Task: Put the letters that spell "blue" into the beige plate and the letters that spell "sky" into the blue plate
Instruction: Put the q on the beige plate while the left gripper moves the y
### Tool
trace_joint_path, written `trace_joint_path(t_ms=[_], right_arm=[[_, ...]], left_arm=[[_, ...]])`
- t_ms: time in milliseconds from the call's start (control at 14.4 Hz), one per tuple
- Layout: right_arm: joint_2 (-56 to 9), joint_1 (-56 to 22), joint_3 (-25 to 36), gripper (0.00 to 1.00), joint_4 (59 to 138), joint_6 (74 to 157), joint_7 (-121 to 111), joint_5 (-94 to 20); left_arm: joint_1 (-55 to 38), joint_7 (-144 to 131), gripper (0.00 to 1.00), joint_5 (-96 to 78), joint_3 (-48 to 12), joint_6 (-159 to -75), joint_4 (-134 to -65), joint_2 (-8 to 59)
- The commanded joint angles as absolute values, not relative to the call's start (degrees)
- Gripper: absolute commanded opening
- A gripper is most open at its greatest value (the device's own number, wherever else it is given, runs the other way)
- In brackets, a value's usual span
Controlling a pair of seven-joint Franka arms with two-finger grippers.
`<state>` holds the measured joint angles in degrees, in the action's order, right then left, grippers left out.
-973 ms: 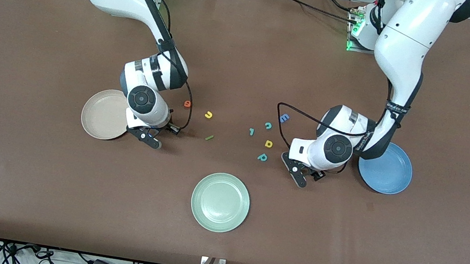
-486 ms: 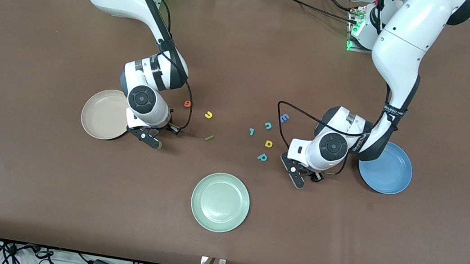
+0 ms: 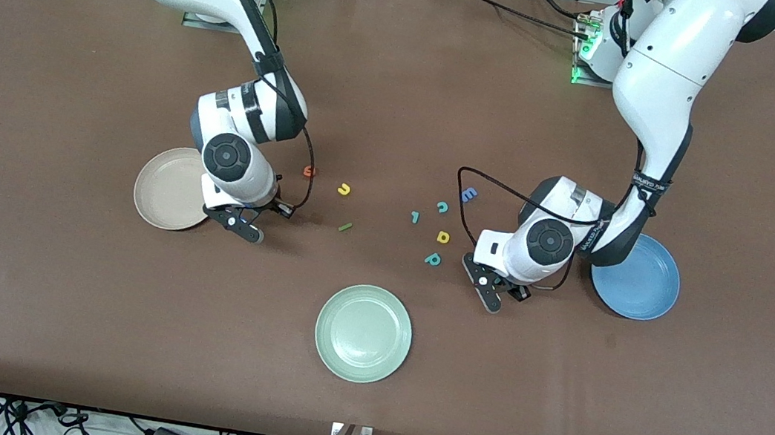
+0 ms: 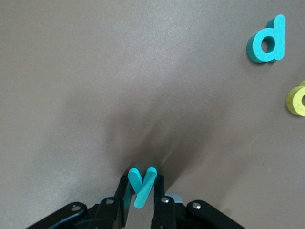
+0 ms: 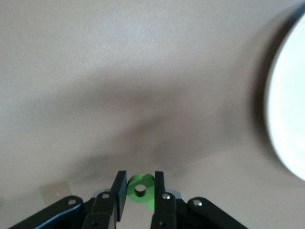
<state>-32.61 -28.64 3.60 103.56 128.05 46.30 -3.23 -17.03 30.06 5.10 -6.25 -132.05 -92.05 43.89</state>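
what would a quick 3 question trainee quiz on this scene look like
1. True or false: the left gripper is shut on the teal y.
2. What does the right gripper hold? A) the orange e B) the green b C) the yellow u
3. Fill in: the green l lies on the ____, not on a plate.

Key
1. True. The left wrist view shows the y pinched between the fingers, near the blue plate.
2. B. The green b sits between its fingers, beside the beige plate. The orange e and yellow u lie on the table.
3. table
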Motion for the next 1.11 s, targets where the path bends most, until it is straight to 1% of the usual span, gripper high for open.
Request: trace_joint_path(t_ms=[0, 208, 347, 417, 486, 834, 1042], right_arm=[[-29.63, -26.11, 3.69, 0.22, 104.33, 122.54, 41.15, -3.87], [-28.39, -21.46, 3.69, 0.22, 104.76, 118.93, 33.07, -3.78], [-28.13, -19.35, 3.78, 0.22, 105.64, 118.65, 28.59, -3.69], [-28.13, -18.03, 3.78, 0.22, 106.17, 118.65, 26.56, -3.69], [-28.04, -16.89, 3.78, 0.22, 106.69, 118.65, 24.28, -3.69], [-24.88, -16.08, 3.78, 0.22, 110.39, 117.96, 22.15, -3.60], [-25.31, -14.33, 4.13, 0.23, 110.48, 117.51, 19.17, -3.60]], left_arm=[[-17.32, 30.06, 0.06, 5.45, -6.15, -127.73, -90.97, 41.76], [-15.13, 29.54, 0.05, 4.92, -5.54, -118.69, -90.00, 37.28], [-13.28, 28.74, 0.05, 5.71, -4.40, -112.35, -90.00, 35.51], [-11.71, 28.83, 0.05, 5.71, -4.22, -111.02, -90.09, 34.72], [-9.78, 29.35, 0.01, 5.71, -4.31, -109.87, -90.09, 34.54], [-1.95, 29.71, 0.01, 5.80, -4.31, -104.34, -91.84, 34.54], [3.05, 28.21, 0.01, 5.71, -4.31, -104.67, -92.46, 35.59]])
